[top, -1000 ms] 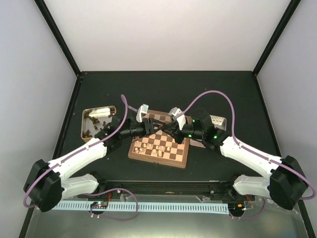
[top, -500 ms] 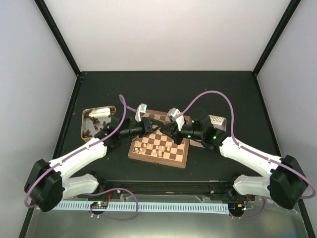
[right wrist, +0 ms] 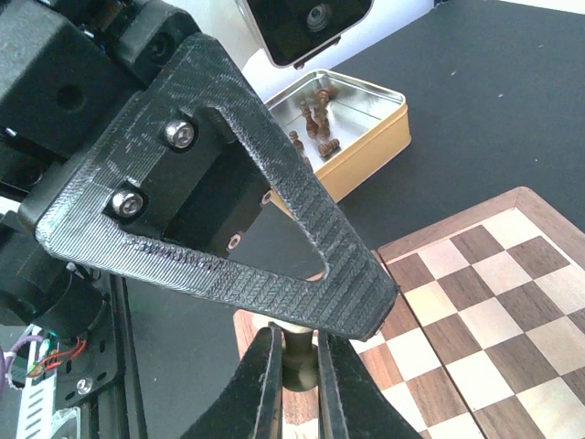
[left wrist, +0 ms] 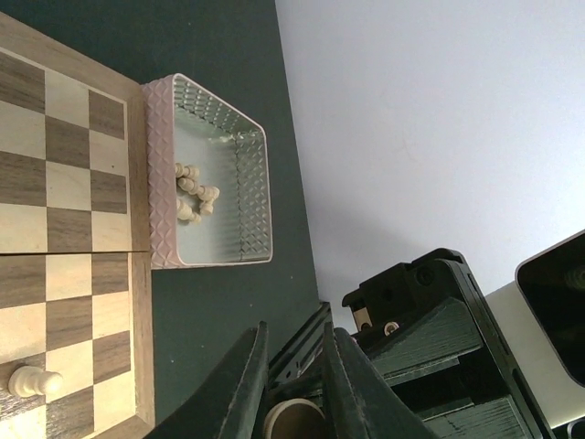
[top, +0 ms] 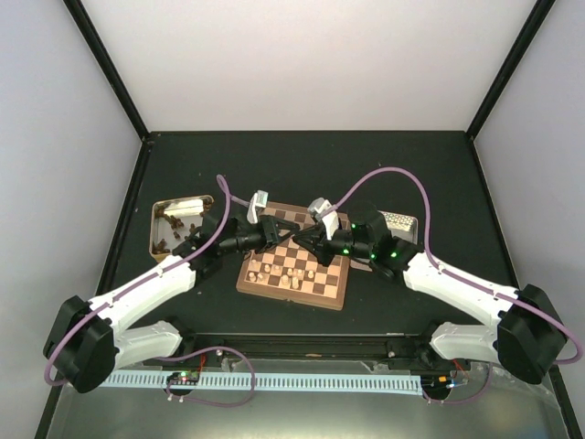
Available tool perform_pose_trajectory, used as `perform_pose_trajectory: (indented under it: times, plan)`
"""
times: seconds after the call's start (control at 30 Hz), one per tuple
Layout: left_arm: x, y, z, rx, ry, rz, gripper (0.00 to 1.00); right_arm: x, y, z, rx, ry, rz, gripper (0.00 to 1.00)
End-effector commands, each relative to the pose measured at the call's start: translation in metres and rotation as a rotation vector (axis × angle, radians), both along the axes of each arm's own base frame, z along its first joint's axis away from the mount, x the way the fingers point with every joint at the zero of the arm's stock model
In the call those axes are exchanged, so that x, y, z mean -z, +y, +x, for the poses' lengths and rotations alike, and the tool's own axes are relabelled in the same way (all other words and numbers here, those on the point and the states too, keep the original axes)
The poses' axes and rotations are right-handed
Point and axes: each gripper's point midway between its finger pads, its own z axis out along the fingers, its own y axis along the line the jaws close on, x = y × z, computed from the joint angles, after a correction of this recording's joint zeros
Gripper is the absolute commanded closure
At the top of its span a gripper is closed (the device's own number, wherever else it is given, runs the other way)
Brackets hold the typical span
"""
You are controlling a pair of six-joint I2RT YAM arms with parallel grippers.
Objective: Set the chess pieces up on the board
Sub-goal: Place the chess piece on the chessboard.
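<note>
Two grippers are pinched narrow over the chessboard (left wrist: 137, 183) on what looks like one pale chessman (right wrist: 297, 364): your right gripper (right wrist: 299, 337) clamps its stem, while your left gripper (left wrist: 297, 334) sits tight around a round pale end. Judge it feather-light, hard and smooth, likely to pivot or squirt from a pinch, so grip it lightly at the waist above the base. Spare pale pieces (left wrist: 194, 192) lie in the patterned tin (left wrist: 160, 174) just beside the board.
</note>
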Motion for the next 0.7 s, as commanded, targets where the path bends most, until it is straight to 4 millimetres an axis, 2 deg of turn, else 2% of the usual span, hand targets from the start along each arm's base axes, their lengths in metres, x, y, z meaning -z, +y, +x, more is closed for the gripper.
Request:
perform_pose_trajectory:
  times: [0.0,0.37,0.43,0.5,0.53,0.57,0.6,0.67]
  plan:
    - [-0.009,-0.004,-0.014,0.062,0.006,-0.045,0.82,-0.037,-0.002,0.021,0.106,-0.073,0.086,0.92]
    - [-0.011,-0.005,-0.017,0.066,0.03,-0.093,0.91,-0.035,-0.001,0.031,0.176,-0.029,0.108,0.91]
    - [-0.013,-0.004,-0.016,0.054,0.032,-0.107,0.92,-0.037,-0.002,0.031,0.188,-0.01,0.12,0.88]
    - [-0.016,-0.003,-0.015,0.039,0.037,-0.125,0.93,-0.04,-0.005,0.029,0.205,0.017,0.144,0.81]
    - [-0.018,-0.002,-0.014,0.032,0.042,-0.135,0.92,-0.043,-0.007,0.029,0.219,0.033,0.167,0.75]
    - [-0.019,-0.002,-0.014,0.026,0.049,-0.145,0.92,-0.048,-0.01,0.027,0.231,0.047,0.198,0.64]
    - [-0.022,-0.002,-0.013,0.018,0.056,-0.159,0.93,-0.053,-0.013,0.024,0.238,0.061,0.234,0.57]
    - [-0.03,-0.001,-0.013,0.007,0.068,-0.194,0.92,-0.065,-0.018,0.016,0.232,0.095,0.324,0.49]
